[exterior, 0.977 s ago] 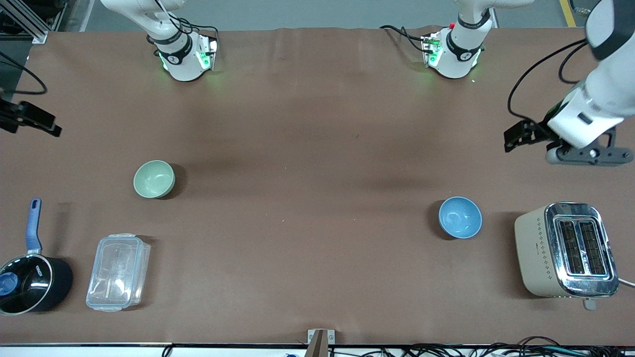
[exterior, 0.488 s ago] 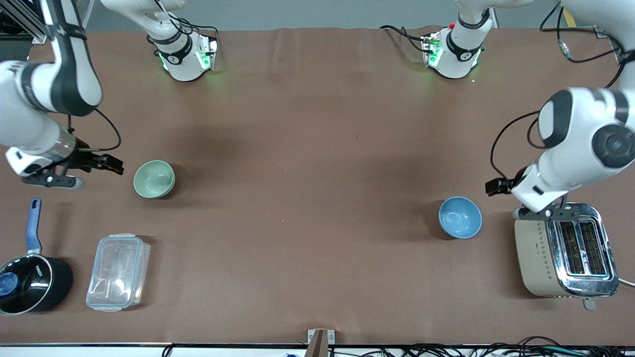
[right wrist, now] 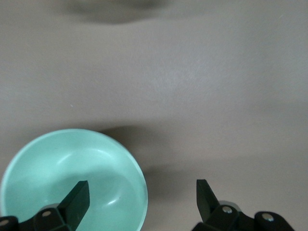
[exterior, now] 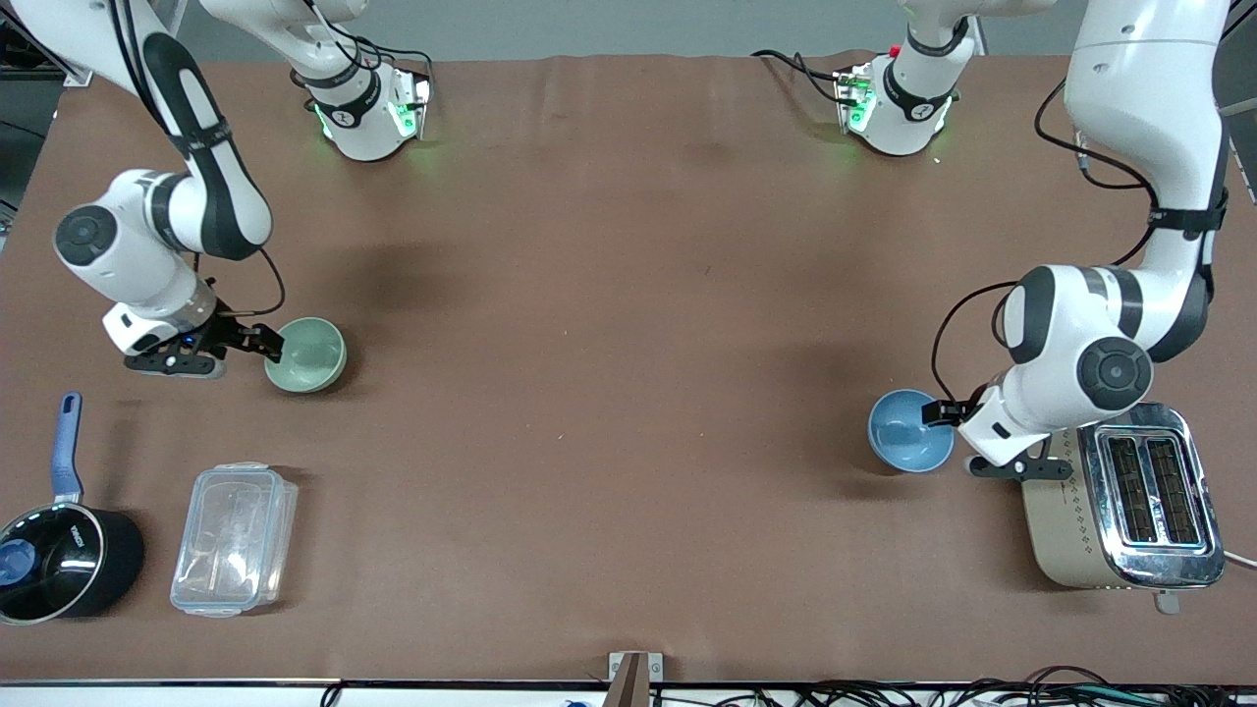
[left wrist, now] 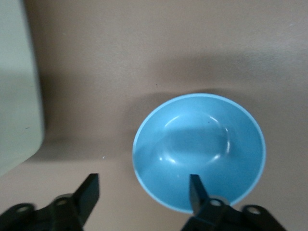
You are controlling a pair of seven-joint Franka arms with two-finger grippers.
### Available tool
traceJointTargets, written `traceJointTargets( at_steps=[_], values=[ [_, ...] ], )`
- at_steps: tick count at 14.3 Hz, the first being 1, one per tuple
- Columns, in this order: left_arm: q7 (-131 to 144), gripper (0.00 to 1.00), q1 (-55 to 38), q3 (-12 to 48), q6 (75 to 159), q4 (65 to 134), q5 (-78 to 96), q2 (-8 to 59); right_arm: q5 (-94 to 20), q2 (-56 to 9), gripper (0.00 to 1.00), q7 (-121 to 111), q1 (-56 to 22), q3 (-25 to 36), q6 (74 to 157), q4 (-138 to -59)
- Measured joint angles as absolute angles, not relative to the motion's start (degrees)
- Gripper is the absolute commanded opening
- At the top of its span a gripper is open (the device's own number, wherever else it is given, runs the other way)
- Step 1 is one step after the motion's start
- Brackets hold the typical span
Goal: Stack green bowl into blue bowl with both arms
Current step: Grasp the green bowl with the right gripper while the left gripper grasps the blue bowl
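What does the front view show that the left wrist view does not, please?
Only the front view shows the green bowl with the right claw open at its rim, the saucepan, the clear box and both arms. Both views show the left claw open astride the blue bowl's rim. Both show the blue bowl, toaster and table.

Brown table (exterior: 628, 324), green bowl (exterior: 309, 353), blue bowl (exterior: 905, 432), toaster (exterior: 1120, 496), saucepan (exterior: 59, 560), clear container (exterior: 234, 538)
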State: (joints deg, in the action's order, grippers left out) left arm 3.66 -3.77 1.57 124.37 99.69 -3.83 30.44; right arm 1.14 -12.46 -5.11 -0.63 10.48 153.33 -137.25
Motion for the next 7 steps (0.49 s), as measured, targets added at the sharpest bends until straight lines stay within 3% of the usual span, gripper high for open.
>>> traceJointTargets(
  at_steps=[2,4,6,7],
  values=[
    [3.7,0.63,-3.7,1.6,125.2,99.5,-3.8,32.4,1.1,-14.5,0.73,-5.1,-0.6,10.5,155.0,-137.2],
    [3.7,0.55,-3.5,1.6,125.8,99.5,-3.7,33.9,1.1,-15.8,0.48,-5.1,-0.6,10.5,156.3,-137.2],
    [3.7,0.39,-3.4,1.6,126.2,99.4,-3.7,35.1,1.1,-16.4,0.16,-5.1,-0.6,10.5,156.5,-137.3],
    [3.7,0.24,-3.3,1.6,126.2,99.4,-3.7,35.4,1.0,-16.5,0.03,-5.1,-0.6,10.5,156.5,-137.3]
  ],
)
